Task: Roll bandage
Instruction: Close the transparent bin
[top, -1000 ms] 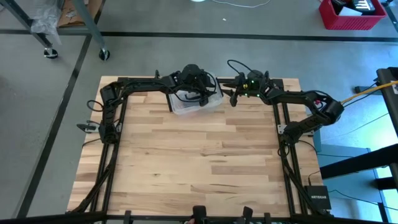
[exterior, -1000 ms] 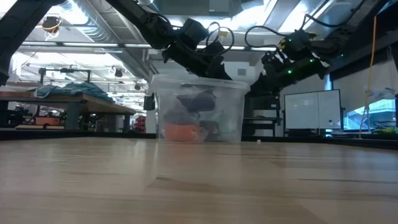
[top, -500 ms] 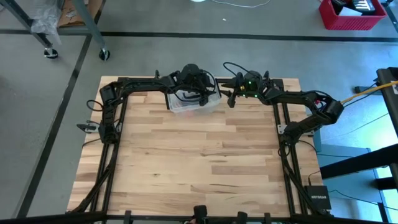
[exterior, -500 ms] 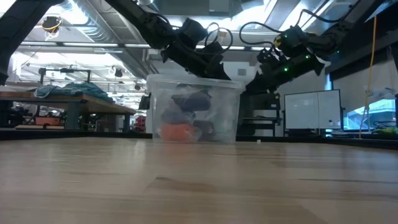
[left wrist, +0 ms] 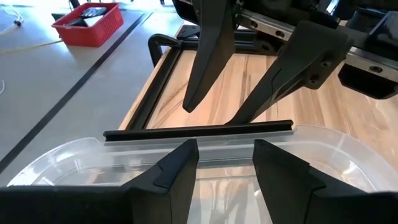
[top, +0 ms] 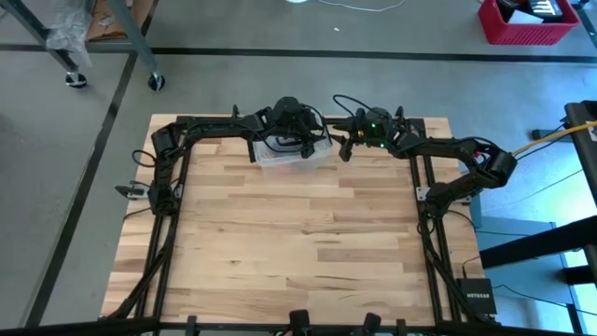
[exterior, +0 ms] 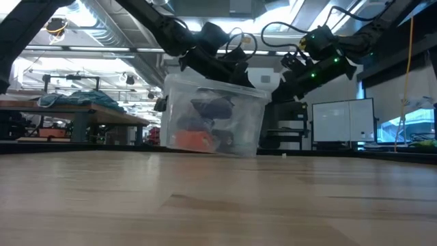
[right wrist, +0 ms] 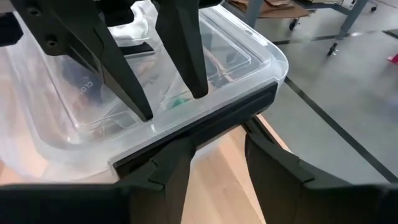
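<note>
Both end effectors point(top: 297, 149) point(top: 343, 147), fingers parted, at tilted box point(exterior: 212, 123)

You are looking at a robotics lab or workshop set in a large industrial hall. The pale wooden plank desk point(top: 298, 233) carries a black metal frame point(top: 168, 187) and stands on a grey concrete floor point(top: 56, 140) marked with dark tape lines point(top: 103, 140). A red plastic crate point(top: 527, 23) sits on that floor. Across the room you see exposed ceiling ducts point(exterior: 102, 34), other workbenches point(exterior: 75, 113) and a white board point(exterior: 341, 119).
</note>
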